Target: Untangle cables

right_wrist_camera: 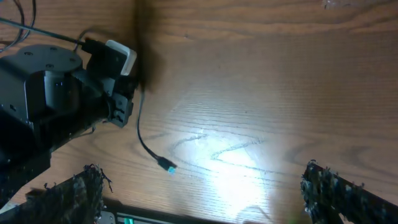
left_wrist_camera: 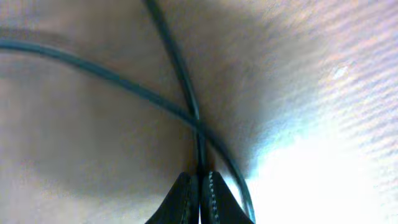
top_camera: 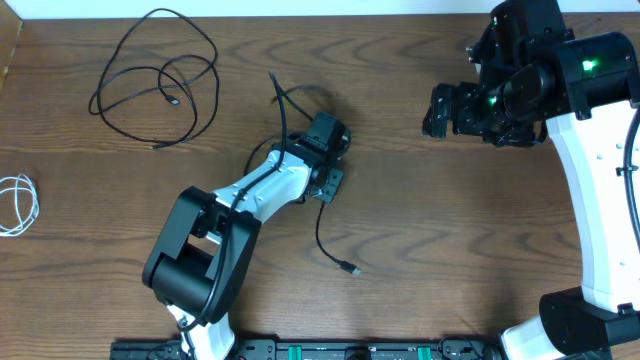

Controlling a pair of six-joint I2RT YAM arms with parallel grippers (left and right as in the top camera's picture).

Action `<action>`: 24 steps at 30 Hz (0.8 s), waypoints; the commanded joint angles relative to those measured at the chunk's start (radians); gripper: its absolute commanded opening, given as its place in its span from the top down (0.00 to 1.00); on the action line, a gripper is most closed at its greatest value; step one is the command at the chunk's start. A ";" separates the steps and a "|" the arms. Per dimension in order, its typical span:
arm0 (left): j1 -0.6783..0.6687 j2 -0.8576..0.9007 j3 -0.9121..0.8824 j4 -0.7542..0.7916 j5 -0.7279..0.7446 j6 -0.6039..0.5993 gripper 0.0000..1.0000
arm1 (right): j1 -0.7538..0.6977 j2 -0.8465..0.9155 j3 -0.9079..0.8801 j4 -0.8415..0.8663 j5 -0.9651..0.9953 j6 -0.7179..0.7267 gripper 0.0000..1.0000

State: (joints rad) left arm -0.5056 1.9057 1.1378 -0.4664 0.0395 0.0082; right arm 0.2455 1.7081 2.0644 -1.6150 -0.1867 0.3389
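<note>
Nearest the base, at about 6 o'clock on the wood-grain table (top_camera: 450, 260), the black cable (top_camera: 319, 235) ends in a small plug (right_wrist_camera: 168, 166). Only the right wrist view shows the plug's blue-green tip, lying flat beside a bright glare. From there the thin, glossy cord curves up to the table's centre, where the left gripper (left_wrist_camera: 200, 180) is clenched on it.

The left wrist view alone shows that grip. Two dark, ribbed fingertips (left_wrist_camera: 183, 199) press together with the round cord pinched between them, and another strand crosses it just beyond. The overhead view hides this under the arm's white shell, but it shows the arm's own cable looping out toward 12 o'clock.

At 2 o'clock the right gripper (right_wrist_camera: 202, 171) hangs above the table, its rough-textured fingers spread wide and holding nothing.

Farther off, at 10 o'clock, a second black cable (top_camera: 163, 68) lies in loose overlapping loops, well apart. A white cable (top_camera: 18, 205), coiled, sits at the 9 o'clock edge.
</note>
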 commanded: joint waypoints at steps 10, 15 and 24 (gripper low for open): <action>0.005 -0.267 -0.013 -0.325 0.434 -0.120 0.92 | 0.005 -0.010 0.002 -0.001 0.004 -0.011 0.01; 0.005 -0.390 -0.013 -0.360 0.512 -0.130 0.92 | 0.005 -0.010 0.002 -0.001 0.004 -0.011 0.01; 0.007 -0.422 -0.014 -0.314 0.014 -0.278 0.60 | 0.005 -0.010 0.002 -0.001 0.004 -0.011 0.01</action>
State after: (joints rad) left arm -0.5049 1.4647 1.1297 -0.8097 0.2806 -0.1818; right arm 0.2455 1.7081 2.0644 -1.6150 -0.1867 0.3389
